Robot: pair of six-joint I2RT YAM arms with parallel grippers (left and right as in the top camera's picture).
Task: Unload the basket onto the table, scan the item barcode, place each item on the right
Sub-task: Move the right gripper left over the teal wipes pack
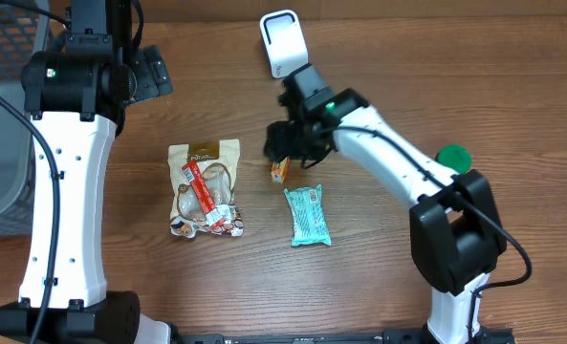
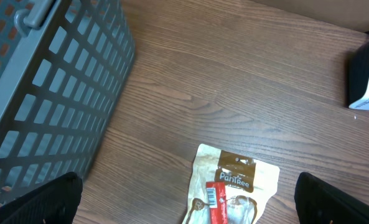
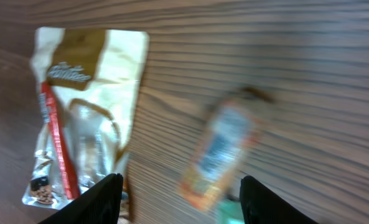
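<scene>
The small orange packet [image 1: 279, 171] lies flat on the wooden table [image 1: 407, 57] near its middle, partly under the right gripper [image 1: 289, 143], which hangs just above it; in the right wrist view the packet is blurred and shows between the two dark fingers [image 3: 103, 199], whose jaws stand partly apart with nothing in them. Just near of the packet and a little to its right lies a teal wrapper [image 1: 308, 216], and to the left, apart from both, a cream and brown snack pouch [image 1: 216, 164] with a red strip [image 1: 199, 186] on it. The white scanner [image 1: 281, 43] stands on the far side, beyond the right gripper. A green round object [image 1: 452, 156] lies at the right. The left gripper [image 2: 187, 196] hovers far left beside a grey basket [image 2: 53, 93], its jaws wide apart and empty
</scene>
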